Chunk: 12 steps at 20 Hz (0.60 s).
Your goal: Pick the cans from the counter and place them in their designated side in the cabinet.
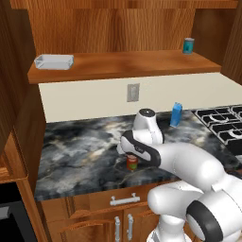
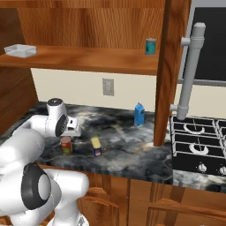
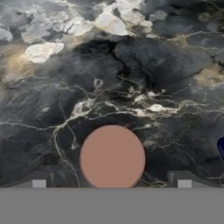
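The tool (image 3: 112,183) hangs with its jaws wide, straight above the red can (image 3: 112,157) standing near the front edge of the worktop (image 1: 80,151). It looks a light, stiff, smooth cylinder, best pinched across its round sides; its label band is unreadable. The blue can (image 2: 96,147) stands just beside, the cabinet (image 1: 123,64) shelf beyond.
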Available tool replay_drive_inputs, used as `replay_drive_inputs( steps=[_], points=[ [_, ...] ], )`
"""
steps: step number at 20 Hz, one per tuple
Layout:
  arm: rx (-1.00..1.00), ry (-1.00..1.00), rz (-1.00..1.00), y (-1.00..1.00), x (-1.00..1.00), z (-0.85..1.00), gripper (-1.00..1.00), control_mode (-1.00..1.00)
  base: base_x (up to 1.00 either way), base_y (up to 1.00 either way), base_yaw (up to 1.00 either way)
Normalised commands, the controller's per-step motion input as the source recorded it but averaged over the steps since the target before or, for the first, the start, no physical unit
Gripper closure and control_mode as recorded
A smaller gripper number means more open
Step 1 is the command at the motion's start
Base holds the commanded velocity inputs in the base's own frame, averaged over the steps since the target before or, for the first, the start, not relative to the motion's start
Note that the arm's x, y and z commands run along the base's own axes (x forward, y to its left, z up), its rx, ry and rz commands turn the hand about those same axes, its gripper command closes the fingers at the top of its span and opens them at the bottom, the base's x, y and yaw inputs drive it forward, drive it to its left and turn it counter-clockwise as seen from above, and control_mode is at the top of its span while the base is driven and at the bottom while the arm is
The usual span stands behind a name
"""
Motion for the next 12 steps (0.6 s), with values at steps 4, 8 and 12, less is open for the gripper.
replay_drive_inputs(
  steps=[4, 8, 12],
  points=[
    [0.00, 0.00, 0.00, 0.01, 0.01, -0.10, -1.00, -1.00, 0.00, 0.00, 0.00],
    [0.00, 0.00, 0.00, 0.02, 0.03, -0.10, -1.00, -1.00, 0.00, 0.00, 0.00],
    [0.00, 0.00, 0.00, 0.01, 0.03, -0.14, -1.00, -1.00, 0.00, 0.00, 0.00]
  ],
)
